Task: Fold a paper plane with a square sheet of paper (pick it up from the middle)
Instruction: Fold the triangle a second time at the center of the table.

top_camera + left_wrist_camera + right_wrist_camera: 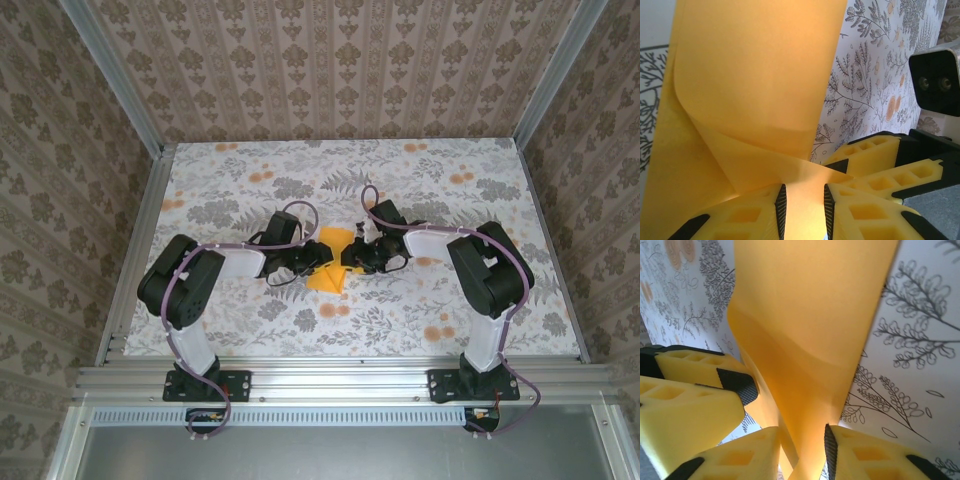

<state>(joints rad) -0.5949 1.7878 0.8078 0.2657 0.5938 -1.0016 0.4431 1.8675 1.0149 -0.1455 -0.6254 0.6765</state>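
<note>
Meeting nose to nose over the middle of the desk, well apart from all four edges: the left claw reaching in from the left-edge side, the right claw from the right-edge side. Standing part open around the square sheet of paper at its waist, leaving one flap fanning toward the far edge and the other toward the near edge, bow-tie fashion. Reaching for it by the middle, as the task asks, and most likely meaning to share the hold so that neither half is twisting or sagging while a centre crease is being set. Narrowing both claws down to slim slots, seen from either wrist, with orange-yellow paper filling each slot and curling up and away over the flowered cloth; judging that as both claws still part open around the sheet. Sitting directly between each claw's fingers, then, with the opposite claw's fingertips just beside. Not yet looking like a dart, so early folding by this reading.
</note>
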